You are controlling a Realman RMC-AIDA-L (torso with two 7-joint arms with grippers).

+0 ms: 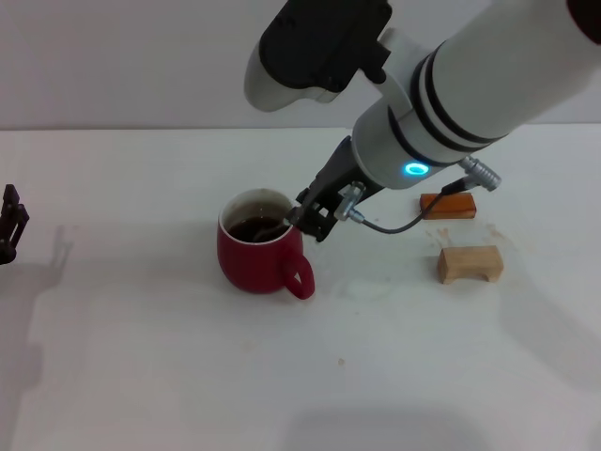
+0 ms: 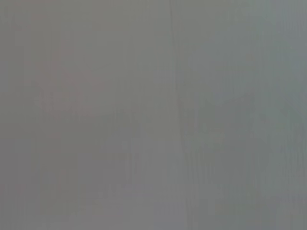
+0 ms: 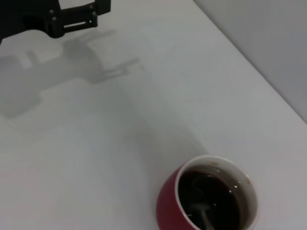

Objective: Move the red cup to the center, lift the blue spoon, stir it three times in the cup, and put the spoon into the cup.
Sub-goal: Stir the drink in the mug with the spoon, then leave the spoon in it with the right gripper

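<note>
The red cup (image 1: 252,263) stands near the middle of the white table, its handle toward the front right, with dark liquid inside. It also shows in the right wrist view (image 3: 168,207). My right gripper (image 1: 306,218) hangs at the cup's right rim, shut on the blue spoon (image 1: 278,225). The spoon's grey metal bowl dips into the liquid (image 3: 205,216), and its pale-blue handle is hidden in the fingers. My left gripper (image 1: 9,225) is parked at the table's far left edge, open and empty; it also shows in the right wrist view (image 3: 72,19).
An orange-brown flat block (image 1: 449,205) lies to the right of the cup, partly behind my right arm. A tan wooden block (image 1: 470,264) stands in front of it. The left wrist view shows only plain grey.
</note>
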